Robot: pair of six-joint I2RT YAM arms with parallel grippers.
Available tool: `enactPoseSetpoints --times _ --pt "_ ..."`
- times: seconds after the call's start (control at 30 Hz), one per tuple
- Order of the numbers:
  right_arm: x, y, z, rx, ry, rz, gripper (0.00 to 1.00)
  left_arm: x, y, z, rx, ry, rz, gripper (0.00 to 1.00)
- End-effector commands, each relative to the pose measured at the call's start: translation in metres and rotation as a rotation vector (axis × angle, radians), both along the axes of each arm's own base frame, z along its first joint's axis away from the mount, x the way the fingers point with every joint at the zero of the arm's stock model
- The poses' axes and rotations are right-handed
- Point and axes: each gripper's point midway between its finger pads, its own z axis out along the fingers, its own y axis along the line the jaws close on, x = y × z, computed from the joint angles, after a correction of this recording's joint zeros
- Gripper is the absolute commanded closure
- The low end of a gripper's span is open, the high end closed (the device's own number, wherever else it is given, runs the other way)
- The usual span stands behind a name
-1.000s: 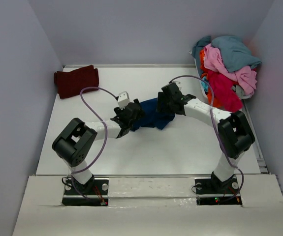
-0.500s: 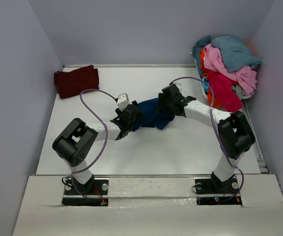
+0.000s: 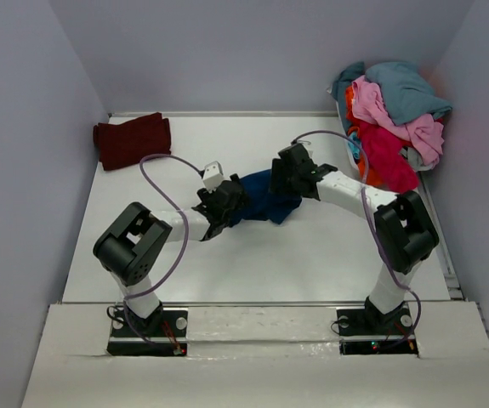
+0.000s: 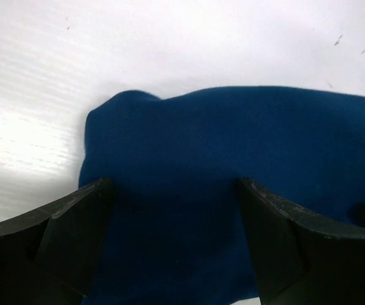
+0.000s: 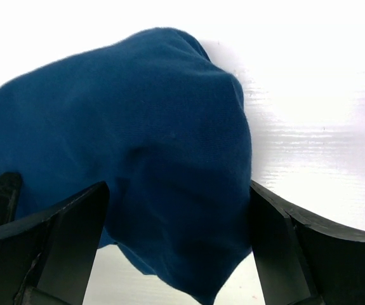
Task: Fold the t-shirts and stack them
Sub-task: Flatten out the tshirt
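Looking from the arms' side: both reach over the middle of the table (image 3: 253, 263), where the blue shirt (image 3: 265, 197) lies bunched in a lump, nowhere near flat. On one end the left gripper (image 4: 174, 190) straddles the cloth, jaws spread wide, nothing pinched. Same deal for the right gripper (image 5: 179, 190) at the other end, wide apart around a fat fold. I'd say this is the spreading-out step before folding, so next each needs to pinch an edge and pull outward. Further back, a folded maroon shirt (image 3: 132, 140) sits far left, and the unfolded pile (image 3: 393, 119) is heaped far right.
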Motion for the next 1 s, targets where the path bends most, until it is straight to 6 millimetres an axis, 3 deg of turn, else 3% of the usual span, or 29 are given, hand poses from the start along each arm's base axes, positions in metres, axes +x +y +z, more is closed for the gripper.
enactPoseSetpoints --times 0.0,0.17,0.47,0.6,0.73,0.8,0.83,0.93,0.97 --pt "0.018 0.013 0.032 0.024 -0.079 0.020 0.10 0.025 -0.001 0.034 0.002 -0.088 0.059 0.09" --pt "0.027 0.017 0.038 0.015 -0.092 0.028 0.09 0.035 0.000 0.049 -0.006 -0.114 0.062 0.07" --pt "0.025 0.021 0.033 0.030 -0.080 0.041 0.10 0.045 0.003 0.033 -0.033 -0.071 0.046 0.10" --pt "0.015 0.016 0.024 0.032 -0.060 0.033 0.11 0.037 0.001 0.023 -0.063 -0.052 0.028 0.19" --pt "0.011 0.017 0.023 0.052 -0.054 0.036 0.29 0.035 0.000 0.018 -0.066 -0.043 0.019 0.30" --pt "0.011 0.018 0.018 0.048 -0.041 0.037 0.48 0.035 -0.001 0.018 -0.070 -0.044 0.015 0.30" --pt "0.012 0.018 0.020 0.049 -0.044 0.035 0.68 0.035 -0.001 0.019 -0.070 -0.048 0.018 0.31" --pt "0.015 0.019 0.023 0.036 -0.046 0.044 0.93 0.036 0.001 0.027 -0.073 -0.066 0.024 0.31" --pt "0.021 0.021 0.032 0.038 -0.064 0.049 0.93 0.037 0.003 0.029 -0.067 -0.073 0.030 0.30"
